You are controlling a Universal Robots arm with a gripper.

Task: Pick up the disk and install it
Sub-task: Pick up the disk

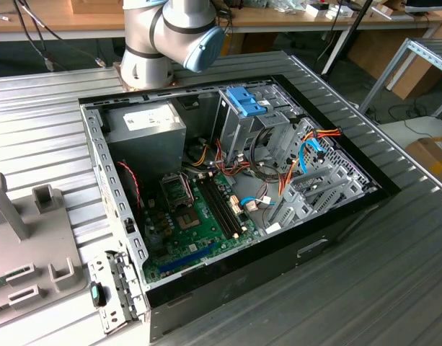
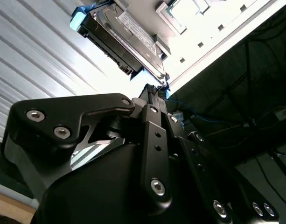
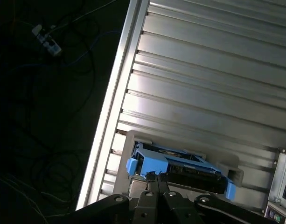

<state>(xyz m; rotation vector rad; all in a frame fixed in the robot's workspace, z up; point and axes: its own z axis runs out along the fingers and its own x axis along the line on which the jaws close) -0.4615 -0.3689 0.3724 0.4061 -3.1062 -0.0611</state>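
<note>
In the exterior view, your arm [image 1: 170, 36] stood behind an open computer case [image 1: 235, 187] resting on the ribbed metal table [image 1: 394, 259]. In the second wrist view, the claw [image 2: 155, 93] pointed straight at the disk [image 2: 126, 37], which lay directly ahead of its tip, well below it. The claw was closed. The disk showed as a flat silver-grey drive with a white label, edged in blue. In the first wrist view, its long axis ran crosswise to the claw's reach, and it sat in a grey holder [image 3: 129, 139] on the table.
</note>
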